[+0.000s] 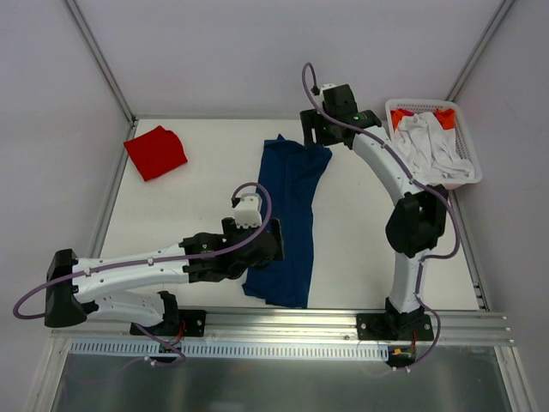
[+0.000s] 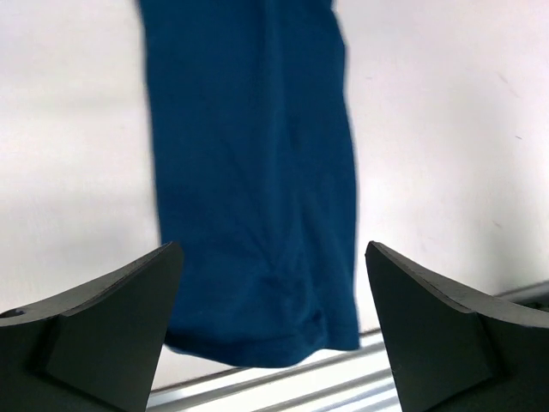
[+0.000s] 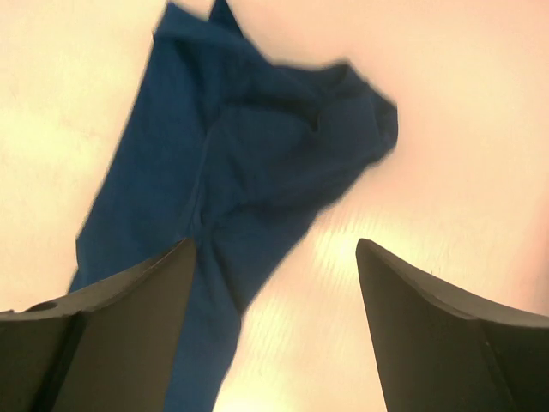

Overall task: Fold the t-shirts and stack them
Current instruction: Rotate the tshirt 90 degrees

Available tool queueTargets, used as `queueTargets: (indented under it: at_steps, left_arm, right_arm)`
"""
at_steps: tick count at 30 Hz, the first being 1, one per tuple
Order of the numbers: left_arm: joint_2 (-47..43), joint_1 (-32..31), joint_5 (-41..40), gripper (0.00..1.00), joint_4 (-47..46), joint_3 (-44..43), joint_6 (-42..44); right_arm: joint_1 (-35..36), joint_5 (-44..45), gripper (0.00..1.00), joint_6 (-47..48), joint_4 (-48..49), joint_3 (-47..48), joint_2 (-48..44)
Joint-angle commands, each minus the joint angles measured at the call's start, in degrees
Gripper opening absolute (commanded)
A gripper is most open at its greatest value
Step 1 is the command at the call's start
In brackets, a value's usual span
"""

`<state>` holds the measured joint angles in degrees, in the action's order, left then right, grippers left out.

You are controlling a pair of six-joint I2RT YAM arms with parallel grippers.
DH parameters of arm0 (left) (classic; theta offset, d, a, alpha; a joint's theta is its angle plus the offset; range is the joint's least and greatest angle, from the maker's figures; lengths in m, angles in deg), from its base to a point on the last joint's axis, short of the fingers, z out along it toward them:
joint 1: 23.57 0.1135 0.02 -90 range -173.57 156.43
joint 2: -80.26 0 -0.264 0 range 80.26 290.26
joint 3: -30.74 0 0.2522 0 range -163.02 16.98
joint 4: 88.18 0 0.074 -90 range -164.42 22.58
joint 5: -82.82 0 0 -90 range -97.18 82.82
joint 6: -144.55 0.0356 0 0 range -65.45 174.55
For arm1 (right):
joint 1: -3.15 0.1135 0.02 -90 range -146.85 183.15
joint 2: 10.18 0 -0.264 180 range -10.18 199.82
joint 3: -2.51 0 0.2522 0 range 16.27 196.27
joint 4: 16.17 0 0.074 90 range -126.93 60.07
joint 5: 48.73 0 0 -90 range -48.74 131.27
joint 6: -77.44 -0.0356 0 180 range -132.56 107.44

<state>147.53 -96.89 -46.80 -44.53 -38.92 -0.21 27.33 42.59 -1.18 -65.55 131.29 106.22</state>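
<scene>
Dealing with the blue shirt [image 1: 290, 202], laid flat on the counter [image 1: 214, 176] as one long strip just left of the basket [image 1: 420, 103]; long axis running from level with the basket back to the counter's near edge; nearer the far, bunched end, closest to the basket: right jaws, spread wide and empty, hovering at that end; nearer the hem farthest from the basket: left jaws, likewise parted with nothing between them, above the strip's left edge; probably calls for a fold across that axis; red shirt [image 1: 156, 153] apparently folded, well apart from the basket, across the counter.
</scene>
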Motion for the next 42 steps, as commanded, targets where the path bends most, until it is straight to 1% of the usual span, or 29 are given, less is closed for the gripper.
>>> queueTargets:
  at_steps: [1, 2, 3, 4, 5, 8, 9, 10, 14, 15, 17, 21, 23, 27, 31, 40, 42]
  left_arm:
    - [-4.0, 3.6, -0.6, 0.90, 4.1, 4.0, -0.3]
    - [-5.6, 4.5, 1.0, 0.89, 4.1, 6.0, -1.0]
    - [-6.4, 6.3, 1.8, 0.89, 4.2, 7.0, -1.5]
    - [-7.1, 7.2, 2.8, 0.89, 4.2, 7.9, -1.9]
    - [-8.5, 7.8, 3.5, 0.89, 4.4, 9.6, -2.3]
    - [-10.6, 9.6, 5.4, 0.88, 4.8, 12.7, -4.8]
    - [-10.7, 9.7, 6.3, 0.87, 4.8, 13.3, -5.3]
    - [-10.5, 9.9, 6.7, 0.87, 4.7, 13.7, -5.9]
    - [-7.0, 10.5, 8.7, 0.87, 4.7, 15.7, -7.9]
    - [-6.2, 10.5, 9.0, 0.87, 4.7, 16.0, -8.6]
    - [-4.2, 10.4, 10.0, 0.86, 4.4, 16.6, -10.0]
    - [-3.5, 10.5, 10.8, 0.85, 3.1, 18.7, -11.9]
    - [-4.3, 10.5, 11.7, 0.85, 2.1, 20.8, -12.6]
    - [-5.2, 10.4, 13.6, 0.85, -0.9, 24.2, -13.7]
    - [-4.9, 10.4, 15.3, 0.85, -3.6, 26.5, -14.7]
    - [-4.3, 10.4, 15.1, 0.84, -6.7, 28.9, -15.8]
    - [-4.1, 10.4, 15.1, 0.84, -8.0, 29.9, -16.9]
  right_arm:
    - [2.7, 4.5, 0.80, -1.8, 0.2, -9.6, -7.7]
    - [3.3, 5.6, 0.79, -2.7, 0.9, -11.8, -11.0]
    - [4.5, 6.1, 0.79, -3.0, 1.2, -16.2, -12.6]
    - [5.3, 6.8, 0.79, -3.5, 1.2, -18.2, -14.2]
    - [5.9, 8.2, 0.79, -4.5, 1.5, -20.4, -17.3]
    - [8.7, 10.8, 0.79, -6.4, 2.3, -29.0, -22.0]
    - [10.1, 11.4, 0.79, -7.7, 2.7, -31.1, -24.9]
    - [10.6, 12.1, 0.79, -8.5, 2.7, -34.8, -26.3]
    - [14.1, 14.9, 0.79, -11.2, 2.7, -42.4, -32.3]
    - [15.7, 15.5, 0.79, -13.6, 2.6, -43.6, -34.4]
    - [17.6, 17.2, 0.79, -15.0, 1.5, -46.3, -36.1]
    - [23.6, 20.6, 0.79, -18.9, -0.3, -50.3, -39.3]
    - [25.3, 22.0, 0.79, -21.6, -0.7, -52.3, -40.8]
    - [30.2, 23.3, 0.79, -26.2, -1.0, -57.9, -43.0]
    - [35.2, 24.5, 0.80, -31.2, -1.8, -60.6, -43.7]
    - [45.9, 28.1, 0.84, -42.0, -4.7, -62.2, -42.0]
    - [49.1, 31.0, 0.83, -44.6, -5.8, -62.2, -41.7]
